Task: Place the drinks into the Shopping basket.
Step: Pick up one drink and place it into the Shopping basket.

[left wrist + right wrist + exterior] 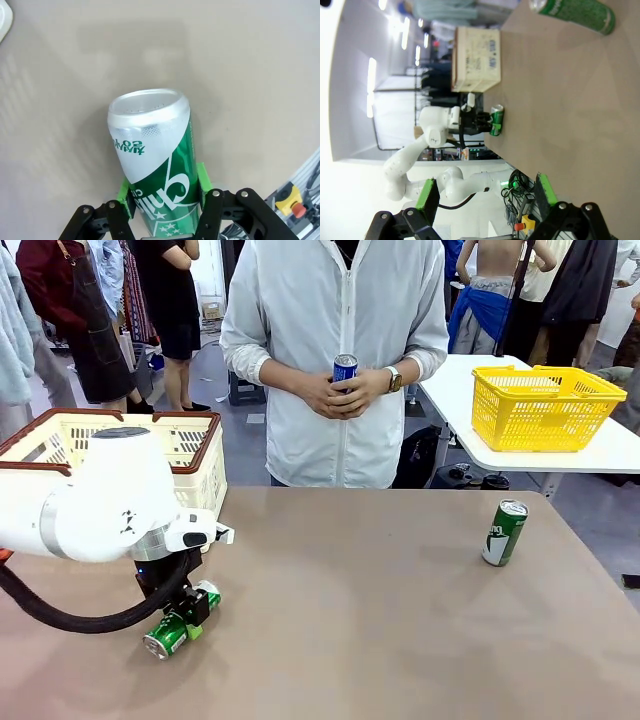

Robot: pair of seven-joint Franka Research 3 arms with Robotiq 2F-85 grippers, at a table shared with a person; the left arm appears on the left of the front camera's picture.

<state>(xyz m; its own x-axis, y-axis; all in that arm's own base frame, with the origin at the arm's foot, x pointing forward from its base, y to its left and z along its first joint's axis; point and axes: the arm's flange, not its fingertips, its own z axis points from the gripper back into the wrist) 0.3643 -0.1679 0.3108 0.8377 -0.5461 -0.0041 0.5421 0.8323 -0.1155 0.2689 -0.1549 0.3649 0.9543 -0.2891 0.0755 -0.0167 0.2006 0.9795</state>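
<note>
- Front view: the left jaws are down over the lying green can on the counter, one jaw on each flank. The Shopping basket sits just beyond those jaws. Well off to their right stands the upright green can. Across the counter, a person's hands hold a blue can.
- Left wrist view: the green pads press against both sides of the lying green can. The can rests on the counter, its silver end pointing away from the jaws.
- Right wrist view: the right jaws gape wide, pads well apart with nothing between them. Far ahead are the lying green can and the Shopping basket; the upright green can is much nearer.
</note>
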